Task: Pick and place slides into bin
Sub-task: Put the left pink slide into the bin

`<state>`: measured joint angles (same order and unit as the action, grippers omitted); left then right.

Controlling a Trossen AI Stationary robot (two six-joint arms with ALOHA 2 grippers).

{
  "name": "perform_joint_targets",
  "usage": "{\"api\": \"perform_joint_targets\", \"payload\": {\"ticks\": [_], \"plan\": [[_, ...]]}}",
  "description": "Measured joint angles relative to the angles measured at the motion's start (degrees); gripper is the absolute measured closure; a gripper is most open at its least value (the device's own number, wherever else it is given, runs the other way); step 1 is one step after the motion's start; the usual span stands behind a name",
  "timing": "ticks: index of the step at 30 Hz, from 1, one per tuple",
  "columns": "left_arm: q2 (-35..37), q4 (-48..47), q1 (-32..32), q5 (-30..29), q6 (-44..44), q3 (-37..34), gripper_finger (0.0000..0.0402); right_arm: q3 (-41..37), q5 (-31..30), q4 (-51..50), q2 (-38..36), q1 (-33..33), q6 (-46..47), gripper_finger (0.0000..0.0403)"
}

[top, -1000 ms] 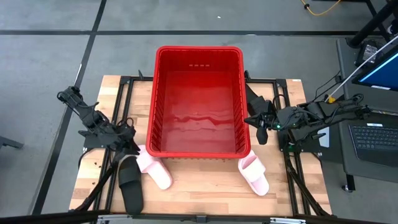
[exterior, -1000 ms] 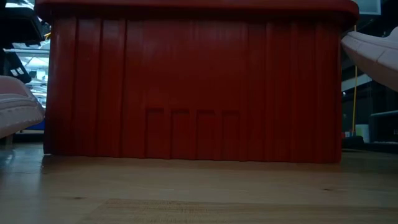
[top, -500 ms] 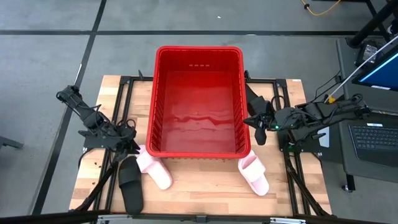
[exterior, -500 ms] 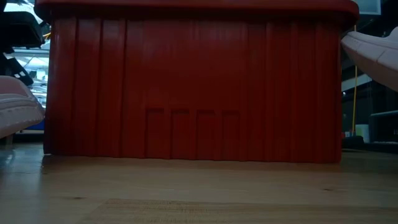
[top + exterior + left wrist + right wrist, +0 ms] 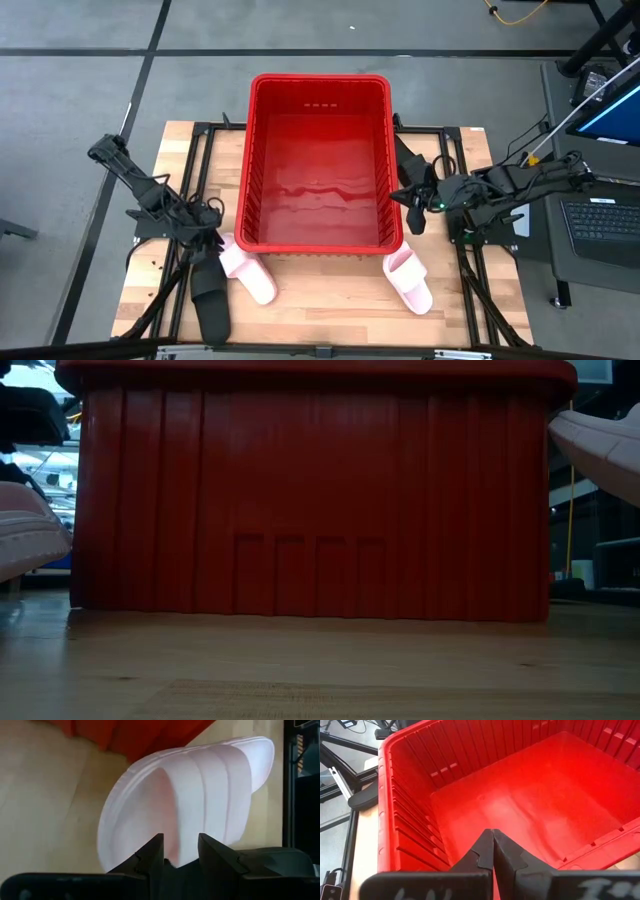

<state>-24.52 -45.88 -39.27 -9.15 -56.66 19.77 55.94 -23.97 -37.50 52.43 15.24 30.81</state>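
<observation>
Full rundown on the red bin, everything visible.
The bin is a large rectangular red basket of glossy plastic with a rolled rim, ribbed walls and a short row of slots high in its far wall. It stands upright at the table's middle, its far end over the table edge. Nothing lies inside it. A pink slide sits close to its near-left corner, another near its near-right corner. The shut right gripper hangs at its right rim; contact is unclear.

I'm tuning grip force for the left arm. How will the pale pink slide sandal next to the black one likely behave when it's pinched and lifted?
The pale pink foam-looking slide sandal is thick and moulded, so it probably holds its shape and feels light. The left gripper straddles only an edge with its fingers apart, so the far end may droop or swing. Its ribbed strap should resist slipping.
</observation>
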Motion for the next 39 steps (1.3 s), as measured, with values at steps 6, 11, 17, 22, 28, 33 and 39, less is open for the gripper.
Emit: {"api": "perform_joint_targets", "payload": {"ticks": [6,11,17,22,28,33,39], "plan": [[-2.17,6.31,0.00,0.71,0.23,-3.45,0.0288,0.00,0.00,-0.02,0.12,-0.02,0.13,0.0397],[-2.51,12.26,-0.02,1.38,-1.12,-6.21,0.0288,0.00,0.00,-0.02,0.12,0.00,0.13,0.0397],[-2.37,15.47,0.00,4.63,-1.42,-6.32,0.0288,-0.02,0.00,-0.06,0.12,0.00,0.15,0.0397],[-2.37,15.33,0.00,6.10,-2.34,-6.32,0.0288,-0.02,0.00,-0.06,0.12,0.00,0.14,0.0397],[-2.37,15.43,0.00,6.10,-2.42,-6.32,0.0288,-0.02,0.00,-0.06,0.12,0.00,0.15,0.0397],[-2.90,15.80,0.00,5.66,-2.69,-6.32,0.0288,-0.02,0.02,-0.06,0.12,0.00,0.17,0.0397],[-4.73,16.01,0.00,5.68,-3.87,-6.32,0.0288,-0.02,0.02,-0.04,0.12,-0.01,0.17,0.0397]]}}
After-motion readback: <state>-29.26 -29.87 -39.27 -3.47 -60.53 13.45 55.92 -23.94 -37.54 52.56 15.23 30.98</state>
